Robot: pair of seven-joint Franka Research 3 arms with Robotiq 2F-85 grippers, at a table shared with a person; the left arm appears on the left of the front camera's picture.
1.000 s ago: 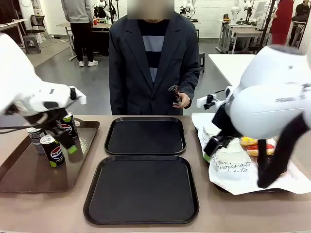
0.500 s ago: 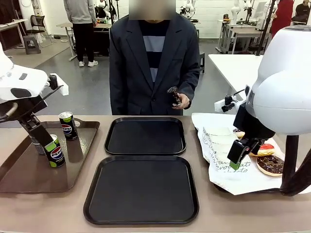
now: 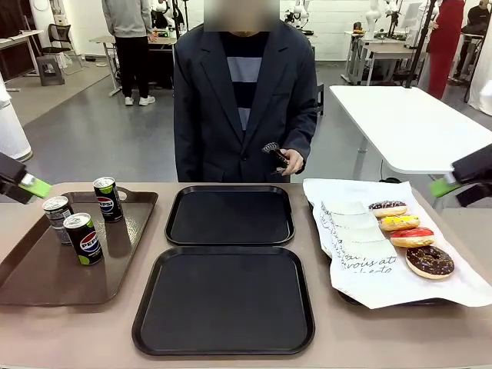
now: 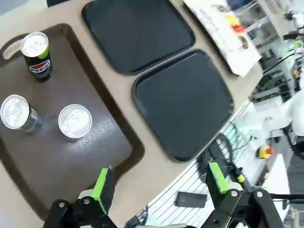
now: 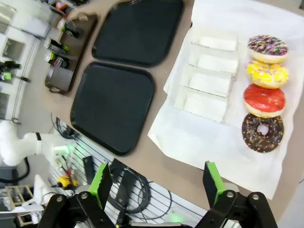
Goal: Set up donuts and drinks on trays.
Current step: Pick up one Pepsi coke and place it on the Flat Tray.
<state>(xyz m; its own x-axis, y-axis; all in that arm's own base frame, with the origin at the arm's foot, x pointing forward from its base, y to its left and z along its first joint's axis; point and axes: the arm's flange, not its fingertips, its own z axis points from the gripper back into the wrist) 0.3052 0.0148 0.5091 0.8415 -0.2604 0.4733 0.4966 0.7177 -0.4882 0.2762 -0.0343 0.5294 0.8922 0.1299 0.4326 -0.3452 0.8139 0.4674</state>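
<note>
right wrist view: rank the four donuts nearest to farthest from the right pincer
From the right pincer:
1. Dark chocolate-iced ring donut, near end of the row.
2. Red-iced ring donut, next along.
3. Yellow-iced ring donut, third.
4. Ring donut thick with coloured sprinkles, far end.

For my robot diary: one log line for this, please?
left gripper, right gripper open | Pepsi cans on brown tray | donuts on paper | black trays unfilled
</note>
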